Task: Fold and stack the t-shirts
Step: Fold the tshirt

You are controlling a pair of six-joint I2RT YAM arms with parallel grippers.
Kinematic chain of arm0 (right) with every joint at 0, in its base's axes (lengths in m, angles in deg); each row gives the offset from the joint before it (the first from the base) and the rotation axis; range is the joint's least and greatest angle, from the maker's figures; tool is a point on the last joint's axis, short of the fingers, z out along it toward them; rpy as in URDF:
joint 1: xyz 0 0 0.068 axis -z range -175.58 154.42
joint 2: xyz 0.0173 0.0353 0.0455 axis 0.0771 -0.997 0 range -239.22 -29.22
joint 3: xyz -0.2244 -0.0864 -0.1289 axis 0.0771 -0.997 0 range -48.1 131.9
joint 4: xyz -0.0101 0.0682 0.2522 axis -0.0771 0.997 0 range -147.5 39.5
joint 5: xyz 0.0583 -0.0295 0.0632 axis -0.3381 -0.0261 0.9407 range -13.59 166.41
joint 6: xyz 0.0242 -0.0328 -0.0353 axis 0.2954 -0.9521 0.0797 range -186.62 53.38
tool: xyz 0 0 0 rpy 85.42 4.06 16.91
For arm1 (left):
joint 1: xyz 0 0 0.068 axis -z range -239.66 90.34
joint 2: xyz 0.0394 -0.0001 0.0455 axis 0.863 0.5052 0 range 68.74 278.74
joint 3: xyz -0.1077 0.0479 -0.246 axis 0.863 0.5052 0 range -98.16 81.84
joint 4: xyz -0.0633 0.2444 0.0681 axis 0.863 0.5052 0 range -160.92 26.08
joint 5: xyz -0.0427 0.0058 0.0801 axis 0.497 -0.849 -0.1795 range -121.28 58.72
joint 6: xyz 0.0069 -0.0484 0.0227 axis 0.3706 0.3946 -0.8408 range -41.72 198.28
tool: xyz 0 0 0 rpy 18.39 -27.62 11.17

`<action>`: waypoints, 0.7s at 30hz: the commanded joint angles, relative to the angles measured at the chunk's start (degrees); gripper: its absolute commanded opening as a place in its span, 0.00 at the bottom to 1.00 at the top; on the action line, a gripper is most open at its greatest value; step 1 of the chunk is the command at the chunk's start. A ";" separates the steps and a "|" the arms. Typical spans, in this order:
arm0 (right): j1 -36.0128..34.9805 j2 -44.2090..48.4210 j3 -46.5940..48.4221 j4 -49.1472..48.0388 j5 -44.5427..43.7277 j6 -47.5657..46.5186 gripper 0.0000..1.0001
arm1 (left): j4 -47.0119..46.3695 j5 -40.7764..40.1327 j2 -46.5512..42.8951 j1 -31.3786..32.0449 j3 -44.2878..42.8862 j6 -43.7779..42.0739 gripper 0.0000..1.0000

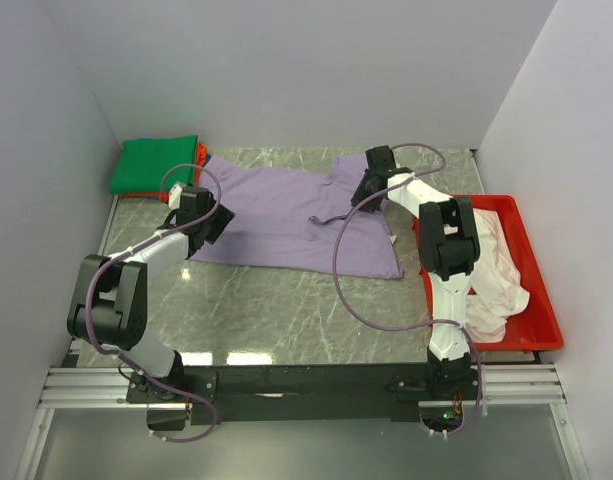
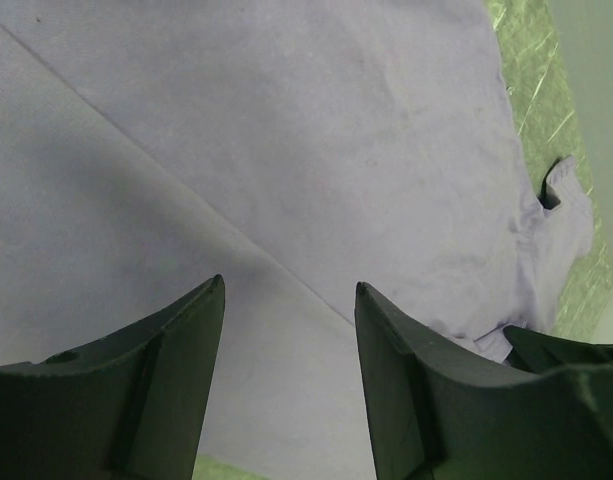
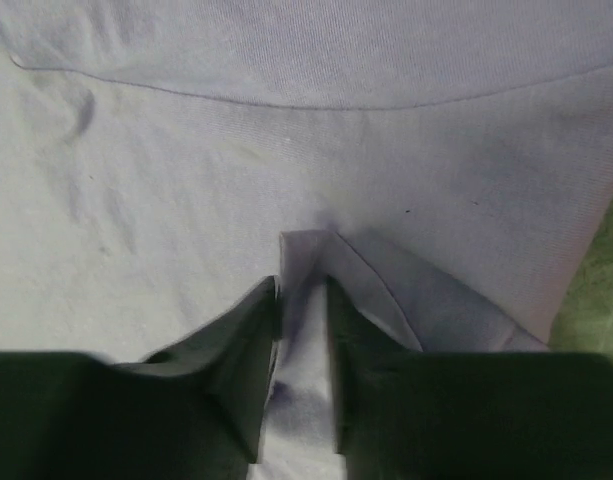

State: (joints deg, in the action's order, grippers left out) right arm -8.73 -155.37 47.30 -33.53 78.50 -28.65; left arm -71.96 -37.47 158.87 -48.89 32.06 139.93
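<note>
Right pincer [image 3: 302, 286] on lavender shirt [image 1: 276, 215]; pale shirts [image 1: 501, 250] in red tray [image 1: 542, 312].

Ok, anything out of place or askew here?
Nothing damaged. The purple shirt lies slanted, rumpled where the right hand pinches a fold; pale shirts sit crumpled in the red tray.

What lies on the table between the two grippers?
The lavender t-shirt, spread out, spans from the left gripper to the right gripper, seen in the top external view.
</note>
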 commanded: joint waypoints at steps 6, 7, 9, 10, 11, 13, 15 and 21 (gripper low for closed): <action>-0.21 2.13 1.64 -1.20 -3.22 1.04 0.04 | -0.02 -0.92 -1.45 0.22 -1.99 -1.09 0.60; -0.21 2.31 1.64 -1.03 -3.58 1.31 0.00 | 0.07 -1.01 -1.36 0.22 -1.99 -1.09 0.60; -0.13 3.10 1.46 -1.20 -4.80 2.01 0.00 | 0.25 -1.10 -1.36 0.22 -2.16 -1.27 0.60; -0.12 3.45 1.29 -1.29 -5.07 2.19 0.00 | 0.33 -1.19 -1.44 0.31 -2.16 -1.27 0.60; -0.04 4.15 1.02 -1.55 -5.34 2.36 0.00 | 0.34 -1.19 -1.53 0.22 -2.16 -1.27 0.60; 0.31 4.86 0.58 -2.17 -5.78 2.89 0.00 | 0.42 -1.36 -1.53 0.22 -2.16 -1.35 0.60; 0.75 5.03 1.10 -2.26 -5.52 2.80 0.00 | 0.51 -1.45 -1.36 0.22 -2.25 -1.44 0.60; 1.46 4.86 2.34 -1.55 -5.43 2.54 0.00 | 0.42 -1.45 -0.83 0.22 -2.25 -1.44 0.60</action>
State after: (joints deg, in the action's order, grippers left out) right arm -8.11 -153.80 47.39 -34.12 74.80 -26.46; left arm -71.52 -38.20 158.87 -48.89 31.98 139.40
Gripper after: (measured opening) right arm 0.010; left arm 0.601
